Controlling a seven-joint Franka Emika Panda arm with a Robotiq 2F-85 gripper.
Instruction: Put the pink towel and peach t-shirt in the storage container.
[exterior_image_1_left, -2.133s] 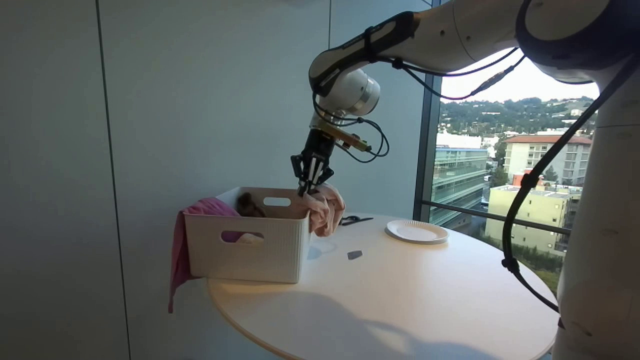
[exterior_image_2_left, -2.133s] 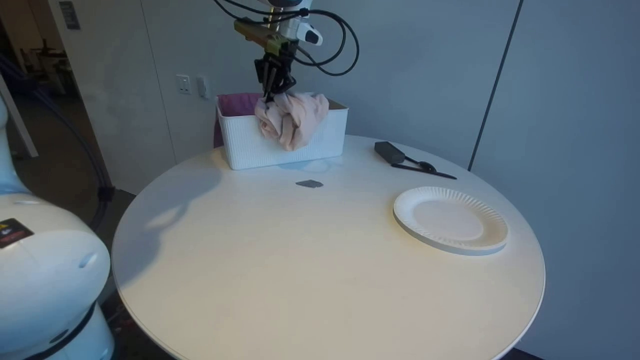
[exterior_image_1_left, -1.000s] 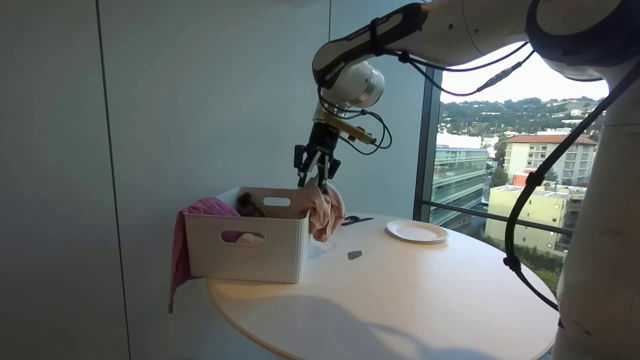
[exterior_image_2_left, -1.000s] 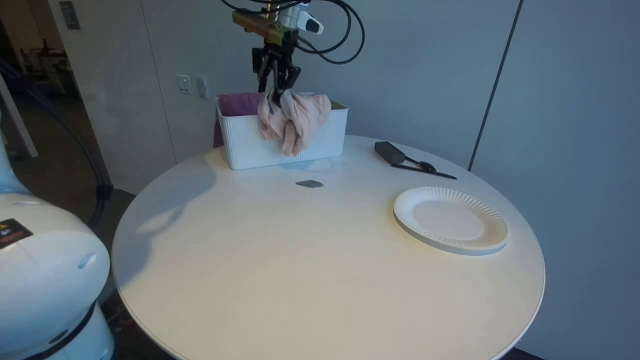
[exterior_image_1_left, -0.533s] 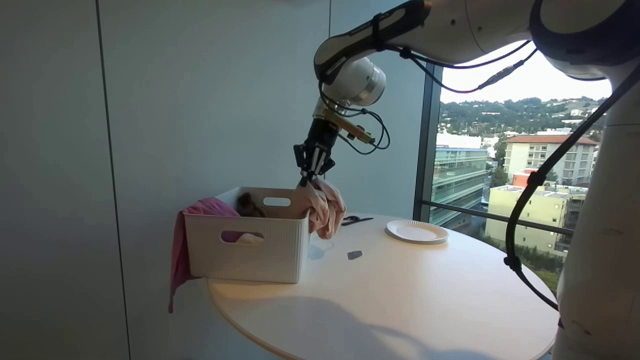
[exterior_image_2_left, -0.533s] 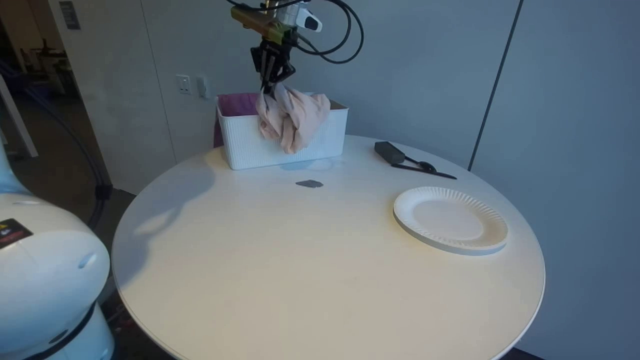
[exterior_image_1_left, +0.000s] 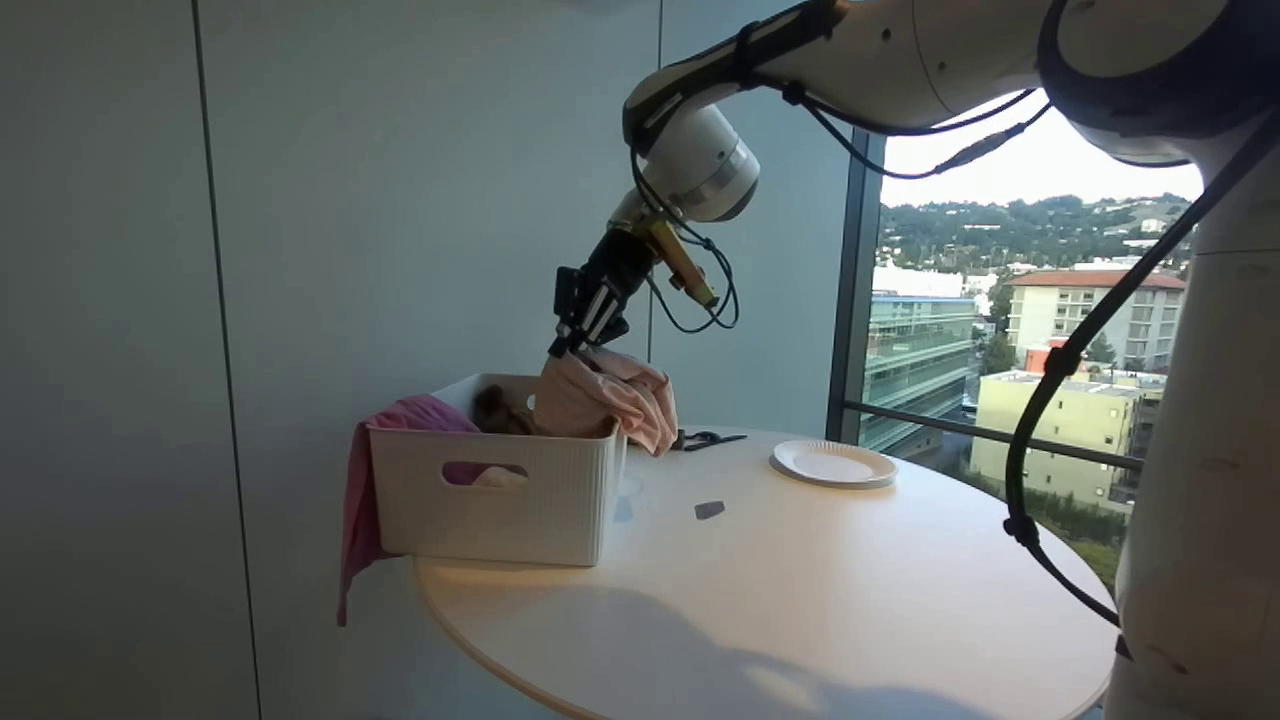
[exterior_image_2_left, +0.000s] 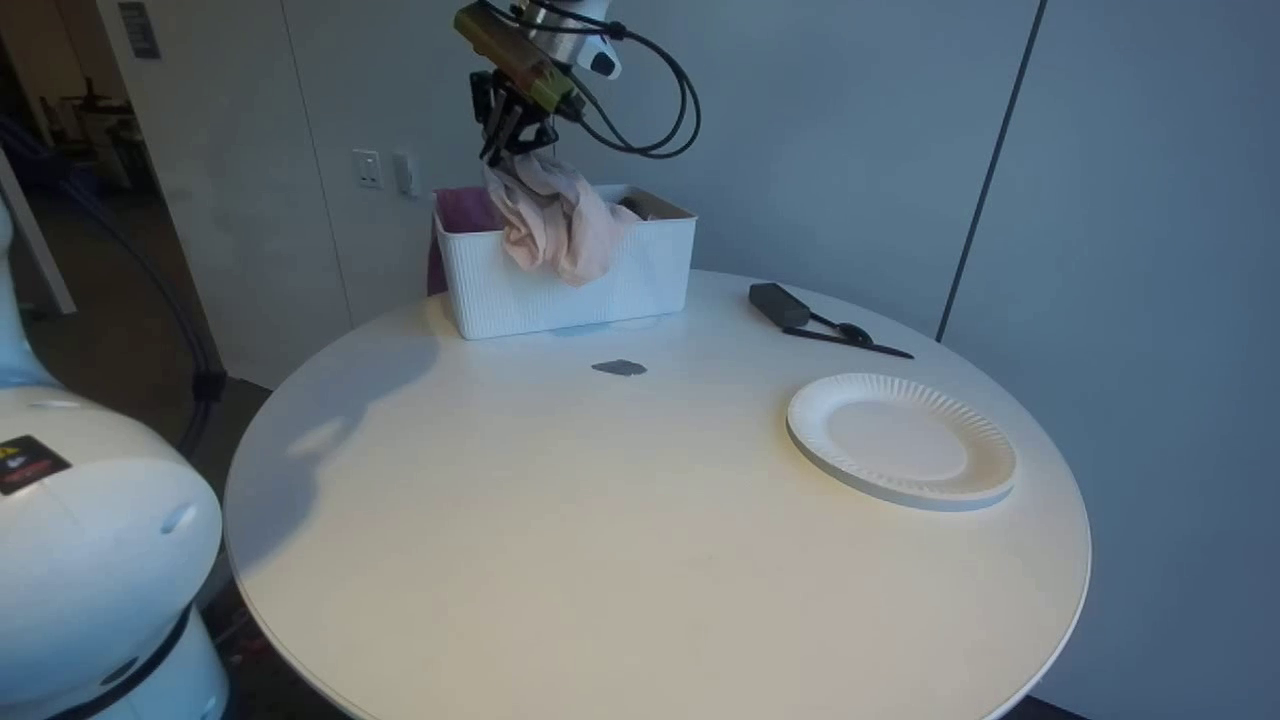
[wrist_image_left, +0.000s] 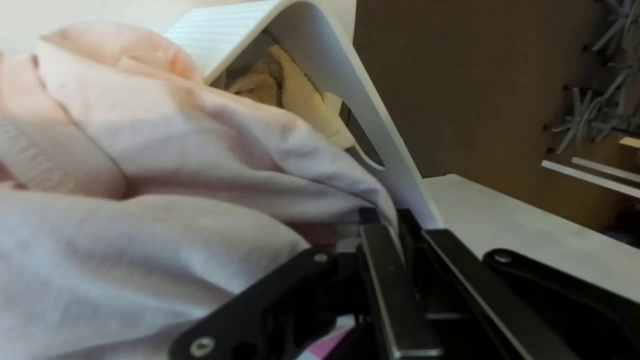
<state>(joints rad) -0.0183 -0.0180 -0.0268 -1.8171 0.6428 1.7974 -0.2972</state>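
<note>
The claw (wrist_image_left: 388, 216) pinches a fold of the shirt (exterior_image_1_left: 603, 398), draped over 1 wall of the box (exterior_image_1_left: 540, 520). The towel (exterior_image_1_left: 361, 495) hangs over the opposite wall, partly inside.

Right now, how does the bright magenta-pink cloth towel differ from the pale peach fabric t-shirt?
The magenta-pink cloth towel is vivid; the peach fabric t-shirt is pale. The robot's black gripper pinches the t-shirt but not the towel. The towel hangs over one wall of the white rectangular plastic box; the t-shirt bunches across the opposite wall. Both are rumpled; neither lies fully inside the box.
</note>
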